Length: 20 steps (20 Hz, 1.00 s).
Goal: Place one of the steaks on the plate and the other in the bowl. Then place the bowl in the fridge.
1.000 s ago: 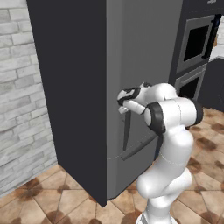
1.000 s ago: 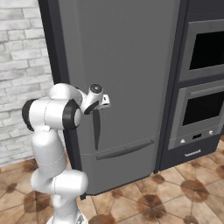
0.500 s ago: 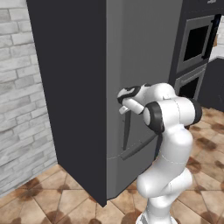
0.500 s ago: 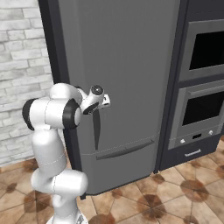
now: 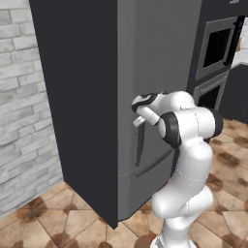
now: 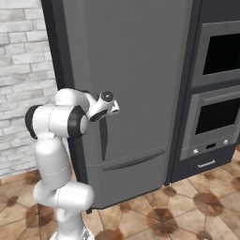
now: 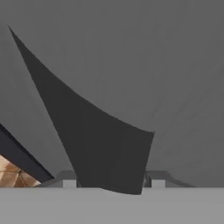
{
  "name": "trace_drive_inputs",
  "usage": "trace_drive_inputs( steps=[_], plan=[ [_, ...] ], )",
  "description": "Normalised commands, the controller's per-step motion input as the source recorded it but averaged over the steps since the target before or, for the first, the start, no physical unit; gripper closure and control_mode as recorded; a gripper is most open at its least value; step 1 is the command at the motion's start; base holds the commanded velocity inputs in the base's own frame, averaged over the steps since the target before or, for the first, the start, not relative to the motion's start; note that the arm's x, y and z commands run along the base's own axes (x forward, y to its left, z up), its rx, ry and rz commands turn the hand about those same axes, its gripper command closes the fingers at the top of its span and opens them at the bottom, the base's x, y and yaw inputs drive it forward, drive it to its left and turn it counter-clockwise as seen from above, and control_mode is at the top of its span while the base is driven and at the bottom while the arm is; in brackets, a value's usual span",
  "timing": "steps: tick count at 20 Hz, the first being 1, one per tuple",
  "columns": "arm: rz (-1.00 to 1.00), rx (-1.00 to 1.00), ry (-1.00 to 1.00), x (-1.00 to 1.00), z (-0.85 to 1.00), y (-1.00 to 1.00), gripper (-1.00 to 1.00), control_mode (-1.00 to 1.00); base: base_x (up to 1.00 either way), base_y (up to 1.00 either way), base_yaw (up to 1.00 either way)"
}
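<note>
Fridge door shut, the tall dark charcoal fridge (image 5: 145,87) stands beside the black built-in oven stack (image 6: 218,93). At its long dark vertical door handle (image 6: 103,140) the white arm's two-finger gripper (image 6: 114,107) has drawn its jaws inward from a wider spread a second ago. In the hand view they flank the handle; whether they pinch it yet cannot be told. That suggests opening the door is next.

Even, soft, rendered light with no glare; the fridge (image 5: 145,63) door is dull grey, its handle (image 6: 103,140) reads as a dark wedge, and edges look slightly coarse and blurred
</note>
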Motion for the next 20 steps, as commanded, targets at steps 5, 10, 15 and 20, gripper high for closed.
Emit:
trace_drive_inputs(
  steps=[5, 10, 15, 20],
  plan=[
    [0.01, 0.06, 0.09, -0.45, 0.26, -0.75, 1.00, -1.00, 0.00, 0.00, 0.00],
    [0.00, 0.13, 0.12, -0.77, 0.32, -1.00, 1.00, -1.00, 0.00, 0.00, 0.00],
    [0.07, 0.36, -0.01, -0.93, 0.15, -1.00, 1.00, -1.00, 0.00, 0.00, 0.00],
    [0.16, 0.37, -0.07, -0.55, 0.08, -0.97, 1.00, -1.00, 0.00, 0.00, 0.00]
  ],
)
